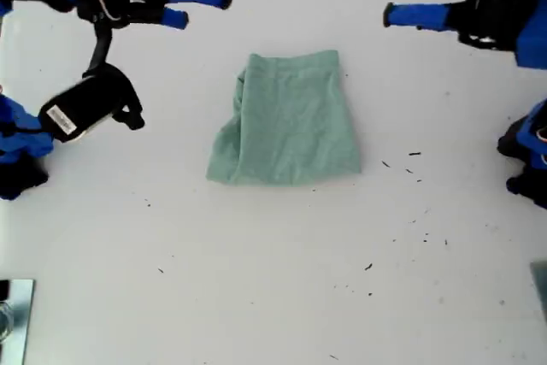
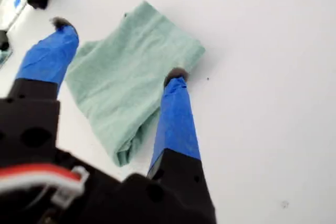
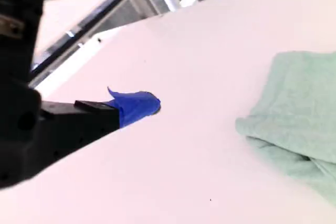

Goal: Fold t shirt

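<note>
The t shirt (image 1: 286, 121) lies folded into a small, pale sage-green bundle in the middle of the white table, with a loose flap along the exterior view's left edge. It also shows in the wrist views (image 2: 131, 77) (image 3: 299, 108). My first gripper (image 2: 119, 50) is open and holds nothing. Its blue finger (image 1: 419, 16) reaches in from the exterior view's upper right, and it stays apart from the cloth. My second gripper (image 1: 205, 8) is open and empty at the exterior view's upper left, short of the shirt. Both of its blue fingers (image 3: 137, 106) show.
Blue arm bases stand at the exterior view's left (image 1: 17, 160) and right (image 1: 526, 160) edges. A black cylinder with a white label (image 1: 81, 108) hangs off the second arm. A metallic object (image 1: 15, 322) sits at the exterior view's bottom-left corner. Dark specks (image 1: 414, 168) dot the table.
</note>
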